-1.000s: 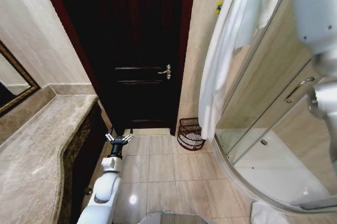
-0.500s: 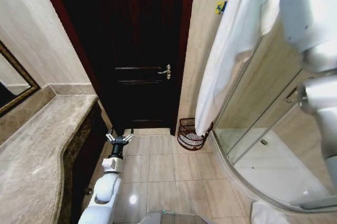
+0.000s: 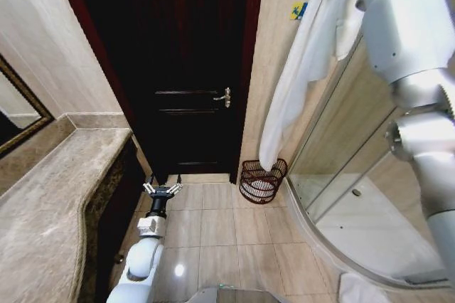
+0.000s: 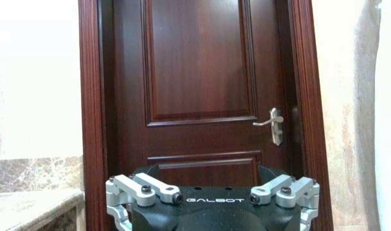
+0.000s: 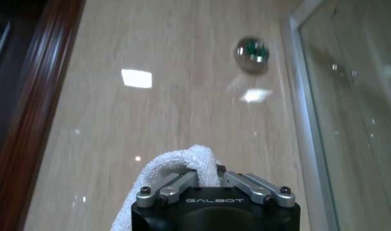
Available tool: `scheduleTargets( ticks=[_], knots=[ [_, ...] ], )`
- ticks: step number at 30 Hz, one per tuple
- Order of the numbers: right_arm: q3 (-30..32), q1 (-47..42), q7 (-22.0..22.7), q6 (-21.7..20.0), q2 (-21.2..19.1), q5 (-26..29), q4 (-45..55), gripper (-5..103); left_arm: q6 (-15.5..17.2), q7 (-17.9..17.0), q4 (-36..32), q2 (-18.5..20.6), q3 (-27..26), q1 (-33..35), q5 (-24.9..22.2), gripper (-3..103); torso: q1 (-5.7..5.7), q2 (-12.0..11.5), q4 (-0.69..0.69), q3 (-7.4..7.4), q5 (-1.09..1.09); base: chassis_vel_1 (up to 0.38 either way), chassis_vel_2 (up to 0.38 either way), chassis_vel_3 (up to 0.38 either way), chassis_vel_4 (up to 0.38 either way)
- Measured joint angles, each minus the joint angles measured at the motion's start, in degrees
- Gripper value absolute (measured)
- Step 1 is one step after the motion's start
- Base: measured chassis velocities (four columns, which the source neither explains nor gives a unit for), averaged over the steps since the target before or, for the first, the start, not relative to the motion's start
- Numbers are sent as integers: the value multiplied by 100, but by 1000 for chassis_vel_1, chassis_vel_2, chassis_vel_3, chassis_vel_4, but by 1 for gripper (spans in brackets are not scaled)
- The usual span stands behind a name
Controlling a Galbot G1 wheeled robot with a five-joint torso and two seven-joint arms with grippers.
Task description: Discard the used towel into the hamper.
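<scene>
Right tool (image 5: pixel 205 185): closed on a fold of the white towel (image 5: pixel 182 166), seen from the right wrist camera against a beige tiled wall; its lower body is cut off by the picture's edge.
Right arm (image 3: pixel 412 54): raised high at the right in the head view; the tool itself is out of frame at the top there.
Towel (image 3: pixel 302 68): hangs long from the top of the head view, down along the wall beside the glass shower screen (image 3: pixel 355 139); its upper end is cut off.
Towel's lower end: just above the hamper's rim, and whether it touches is hard to tell.
Hamper (image 3: pixel 261 182): dark reddish-brown wire basket on the tiled floor (image 3: pixel 227 228), in the corner between the dark door (image 3: pixel 178 68) and the shower screen; something pale lies inside, too small to make out.
Left tool (image 3: pixel 161 190): held up at about desk height near the front edge of the stone desk (image 3: pixel 57 203), fingers spread open, empty.
Left wrist camera: faces the door and its handle (image 4: pixel 273 125).
</scene>
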Motion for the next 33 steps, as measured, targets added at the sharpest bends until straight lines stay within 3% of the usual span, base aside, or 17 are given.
scheduleTargets(
  ticks=[9, 18, 33],
  knots=[
    [77, -604, 76, -91, -173, 49, 363, 4, -17, 0, 2, -49, 7, -5, 49, 100, -1, 0, -1, 0, -4, 0, 0, 0, 0],
    [283, -1283, 84, 68, -208, -138, 601, 4, -16, 1, 36, -64, 14, -30, 67, 100, 0, 0, 0, 0, -3, 0, 0, 0, 0],
    [448, -2015, 555, -59, -448, 27, 1589, 4, -48, 4, 169, -96, 38, -140, 68, 100, -1, 0, -1, 0, -2, 0, 0, 0, 0]
  ],
)
